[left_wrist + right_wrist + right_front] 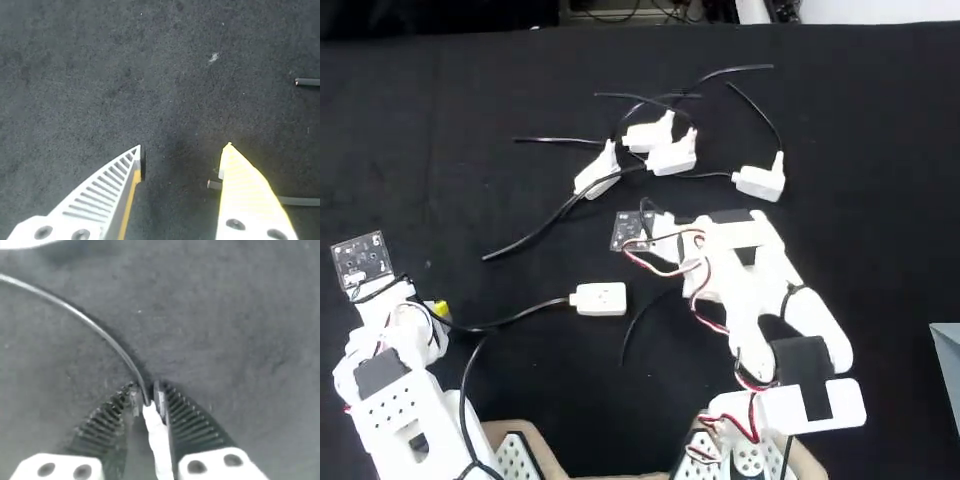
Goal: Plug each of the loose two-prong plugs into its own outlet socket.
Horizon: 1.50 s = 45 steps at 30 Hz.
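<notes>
One plug (155, 440), white-bodied, is held clamped between the jaws of the right pincer (146, 396). Its black cord (75, 315) is seen running away from the tips across the black cloth (240, 315). The prongs cannot be read.

The left pincer (184, 150) is partly open just above bare cloth, with nothing between its fingers. A cord stub (214, 184) is noted just beside one fingertip.

The outlet block (600, 298) is laid flat between the two pincers, nearer the right one. No plug is seen seated in it.

Beyond the right pincer, and well apart from the left one, three white corded pieces (650, 135) are bunched with their cords crossed. A fourth piece (760, 182) is set off to one side of them. Each of these is a plug mated to a socket.

Progress is judged late: four plugs have been mated to sockets already. The last plug is only gripped, not yet brought to the outlet block. Its insertion is left to be done.
</notes>
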Each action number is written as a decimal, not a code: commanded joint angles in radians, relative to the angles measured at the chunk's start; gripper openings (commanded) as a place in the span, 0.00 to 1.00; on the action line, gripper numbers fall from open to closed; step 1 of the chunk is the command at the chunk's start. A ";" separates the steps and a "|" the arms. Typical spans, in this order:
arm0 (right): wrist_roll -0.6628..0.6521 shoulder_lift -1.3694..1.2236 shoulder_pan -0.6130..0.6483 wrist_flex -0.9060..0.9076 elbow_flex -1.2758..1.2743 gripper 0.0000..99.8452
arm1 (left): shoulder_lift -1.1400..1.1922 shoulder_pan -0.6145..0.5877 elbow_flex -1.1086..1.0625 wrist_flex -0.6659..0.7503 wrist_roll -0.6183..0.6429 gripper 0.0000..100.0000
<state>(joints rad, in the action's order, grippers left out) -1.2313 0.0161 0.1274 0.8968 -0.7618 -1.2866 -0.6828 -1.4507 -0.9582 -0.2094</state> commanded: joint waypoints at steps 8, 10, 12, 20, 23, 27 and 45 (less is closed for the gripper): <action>0.275 0.076 -0.038 0.210 0.147 0.01 | -0.011 0.015 0.008 0.017 -0.005 0.26; 0.288 0.128 -0.038 0.287 0.176 0.01 | -0.011 0.015 0.008 0.017 -0.005 0.26; 0.301 0.189 -0.032 0.336 0.188 0.01 | -0.011 0.016 0.008 0.017 -0.005 0.26; 0.393 0.406 -0.029 0.367 0.186 0.01 | -0.011 0.016 0.008 0.017 -0.005 0.26; 0.453 0.430 -0.012 0.358 0.188 0.01 | -0.011 0.016 0.008 0.017 -0.005 0.26; 0.560 0.377 0.052 0.281 0.173 0.01 | -0.011 0.016 0.008 0.017 -0.005 0.26; 0.813 0.002 0.176 0.002 0.128 0.12 | -0.011 0.016 0.008 0.017 -0.005 0.26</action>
<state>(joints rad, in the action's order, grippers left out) -0.4258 0.0161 0.2885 0.8723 -0.6437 -1.2866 -0.6767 -1.4507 -0.9582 -0.2094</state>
